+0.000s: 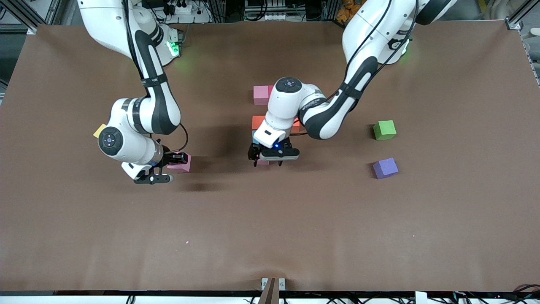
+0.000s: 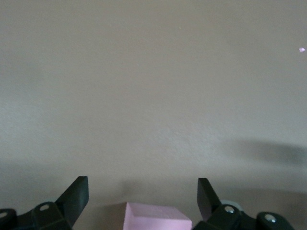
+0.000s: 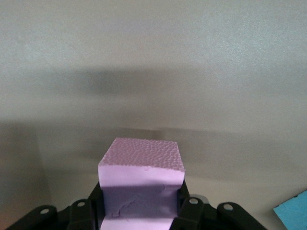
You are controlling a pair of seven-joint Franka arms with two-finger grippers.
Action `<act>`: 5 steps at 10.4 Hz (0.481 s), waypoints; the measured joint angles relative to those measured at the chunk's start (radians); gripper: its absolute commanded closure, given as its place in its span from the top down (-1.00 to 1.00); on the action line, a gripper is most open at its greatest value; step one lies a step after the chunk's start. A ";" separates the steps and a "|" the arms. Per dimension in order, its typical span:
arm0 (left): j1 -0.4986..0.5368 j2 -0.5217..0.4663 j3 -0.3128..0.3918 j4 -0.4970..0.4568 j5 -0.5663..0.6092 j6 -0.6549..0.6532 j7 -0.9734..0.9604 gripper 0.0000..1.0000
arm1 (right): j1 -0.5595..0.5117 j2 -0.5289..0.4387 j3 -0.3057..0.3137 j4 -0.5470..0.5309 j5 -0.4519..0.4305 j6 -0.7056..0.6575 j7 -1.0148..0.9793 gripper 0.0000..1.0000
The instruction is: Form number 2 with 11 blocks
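My right gripper is shut on a pink block, squeezing its sides, over the table toward the right arm's end. My left gripper stands open over another pink block, which lies low between the fingers untouched. Under the left arm lies a cluster of blocks: a pink one, a red-orange one and an orange one. The arm hides the rest, so the number 2 cannot be read. A purple block lies alone toward the left arm's end. A yellow block peeks out beside the right arm.
A green cube sits near the purple block, farther from the front camera. A light blue corner shows at the edge of the right wrist view. Brown table spreads wide nearer the front camera.
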 measured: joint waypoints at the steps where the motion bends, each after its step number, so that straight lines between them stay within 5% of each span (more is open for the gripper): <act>1: 0.008 -0.001 0.000 0.000 -0.003 -0.012 -0.001 1.00 | -0.001 0.000 0.000 0.000 0.000 0.000 0.000 0.19; 5: 0.051 -0.035 -0.004 0.007 -0.074 -0.101 -0.003 1.00 | -0.002 0.000 0.000 0.008 0.000 0.000 0.028 0.19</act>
